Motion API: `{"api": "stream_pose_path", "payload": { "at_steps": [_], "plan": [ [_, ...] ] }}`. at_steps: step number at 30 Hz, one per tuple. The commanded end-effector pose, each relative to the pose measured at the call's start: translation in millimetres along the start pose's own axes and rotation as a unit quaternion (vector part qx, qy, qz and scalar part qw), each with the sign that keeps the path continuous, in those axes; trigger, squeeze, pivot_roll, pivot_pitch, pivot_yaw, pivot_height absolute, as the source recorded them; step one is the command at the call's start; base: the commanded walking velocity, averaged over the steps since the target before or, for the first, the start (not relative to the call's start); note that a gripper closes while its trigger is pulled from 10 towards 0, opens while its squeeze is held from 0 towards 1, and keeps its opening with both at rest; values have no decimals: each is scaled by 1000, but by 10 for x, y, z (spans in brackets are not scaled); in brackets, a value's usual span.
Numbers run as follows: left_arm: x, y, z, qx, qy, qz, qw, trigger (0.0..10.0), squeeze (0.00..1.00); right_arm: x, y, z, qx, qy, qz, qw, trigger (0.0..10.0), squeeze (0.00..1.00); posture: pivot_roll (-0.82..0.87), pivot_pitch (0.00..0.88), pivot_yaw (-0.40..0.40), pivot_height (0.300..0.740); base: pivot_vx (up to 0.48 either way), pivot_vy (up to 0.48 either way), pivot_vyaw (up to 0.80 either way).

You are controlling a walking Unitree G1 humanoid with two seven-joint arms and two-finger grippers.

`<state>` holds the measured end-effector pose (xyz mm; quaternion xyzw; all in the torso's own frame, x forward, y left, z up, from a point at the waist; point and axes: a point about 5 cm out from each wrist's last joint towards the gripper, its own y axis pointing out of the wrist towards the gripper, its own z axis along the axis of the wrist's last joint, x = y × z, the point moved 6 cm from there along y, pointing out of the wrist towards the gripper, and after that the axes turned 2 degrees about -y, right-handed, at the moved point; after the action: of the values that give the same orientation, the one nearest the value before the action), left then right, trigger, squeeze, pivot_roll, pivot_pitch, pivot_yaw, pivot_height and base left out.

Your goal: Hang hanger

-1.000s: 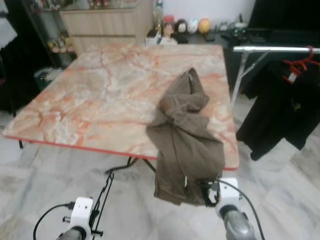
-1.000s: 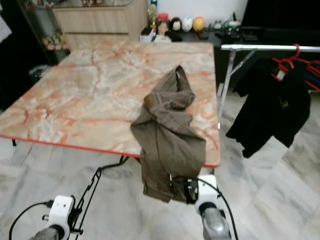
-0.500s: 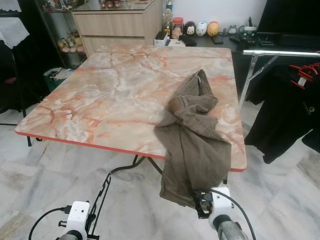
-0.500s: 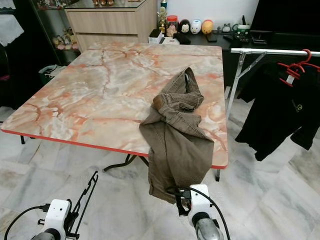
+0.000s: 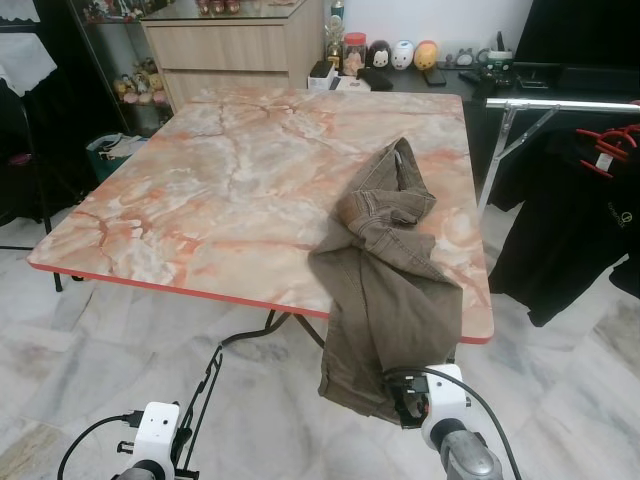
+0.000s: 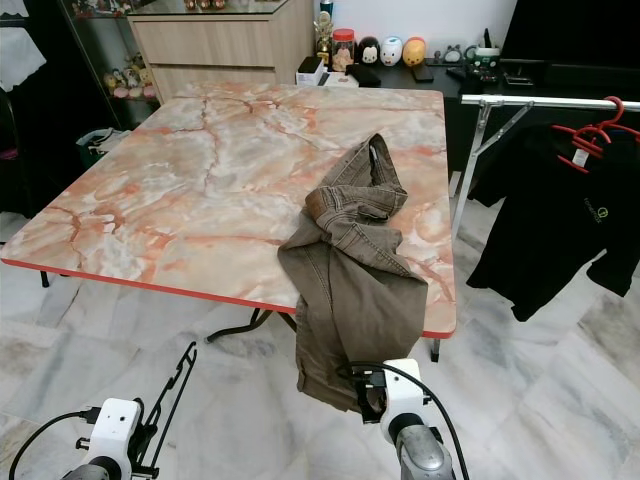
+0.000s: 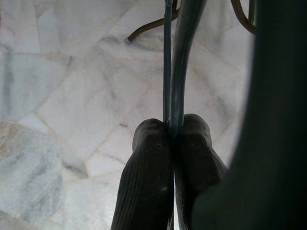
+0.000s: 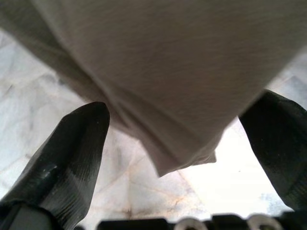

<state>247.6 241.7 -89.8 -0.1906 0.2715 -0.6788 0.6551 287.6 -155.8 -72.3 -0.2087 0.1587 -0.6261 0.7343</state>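
At six o'clock below the bench (image 5: 200, 200), the right gripper (image 8: 177, 143) spreads wide jaws around the trousers' (image 5: 385, 290) hem; the left gripper (image 7: 172, 139) pinches the hanger (image 5: 203, 400) (thin wire). Tugging could drag the trousers floorward.
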Motion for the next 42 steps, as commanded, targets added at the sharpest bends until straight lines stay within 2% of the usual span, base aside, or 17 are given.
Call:
{"api": "stream_pose_path", "payload": {
  "at_steps": [1,13,14,15,16,19,25,42],
  "plan": [
    [-2,-5,-28,-8,8,-2,1000,10000,0,-39,8,-41,-15,-11,12,1000,10000,0,101,6,60,740,0,0,0],
    [2,-7,-32,-7,10,0,1000,10000,0,-71,17,-132,-49,-28,21,998,10000,0,112,16,56,740,0,0,0],
    [2,-7,-31,-6,10,0,1000,10000,0,-75,16,-138,-50,-28,20,998,8941,0,112,17,57,740,0,0,0],
    [3,-7,-29,-6,11,0,1000,10000,0,-87,11,-159,-54,-31,20,998,3373,0,112,18,57,740,0,0,0],
    [3,-7,-27,-5,11,0,1000,10000,0,-104,8,-174,-57,-34,22,998,0,0,112,18,57,740,0,0,0],
    [6,-6,-23,-4,12,0,1000,10000,0,-186,6,-172,-52,-31,36,998,0,0,113,20,54,740,0,0,0],
    [5,-9,-21,-2,12,1,1000,10000,0,-190,15,-155,-49,-31,31,998,0,0,111,21,53,740,0,0,0],
    [-6,-20,-42,-4,13,2,1000,10000,0,-32,14,-134,-46,-33,-8,998,0,0,114,23,53,740,0,0,0]
  ]
}}
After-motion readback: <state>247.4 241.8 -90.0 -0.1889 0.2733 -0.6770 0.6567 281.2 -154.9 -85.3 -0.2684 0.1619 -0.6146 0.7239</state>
